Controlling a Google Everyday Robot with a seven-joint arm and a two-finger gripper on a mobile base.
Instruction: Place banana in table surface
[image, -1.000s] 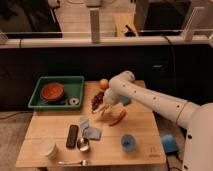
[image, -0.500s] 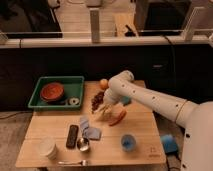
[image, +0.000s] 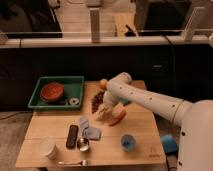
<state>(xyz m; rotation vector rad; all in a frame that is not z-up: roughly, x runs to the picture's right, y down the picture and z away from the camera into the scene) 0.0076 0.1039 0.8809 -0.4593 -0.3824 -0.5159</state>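
In the camera view, the light wooden plank table surface (image: 50, 125) fills the lower middle. The white robot arm (image: 150, 102) reaches in from the right, and its gripper (image: 103, 112) hangs low over the middle of the table. How far it is open cannot be told. At its tip lies a slim, pale yellow-green banana (image: 101, 115), just left of an orange-red carrot (image: 118, 116) and just below a cluster of dark red grapes (image: 97, 101). Whether the banana is gripped or rests on the wood cannot be told either.

A round orange fruit (image: 103, 83) sits near the table's far edge, beside the arm. The green plastic tray (image: 42, 104) stands at the far left corner and holds a red-brown bowl (image: 51, 91).

Nearer the front edge are a crumpled blue cloth (image: 90, 130), a black bar-shaped object (image: 73, 136), a metal spoon (image: 83, 145), a white cup (image: 48, 148) and a small blue cup (image: 128, 142) — all well apart from the gripper.
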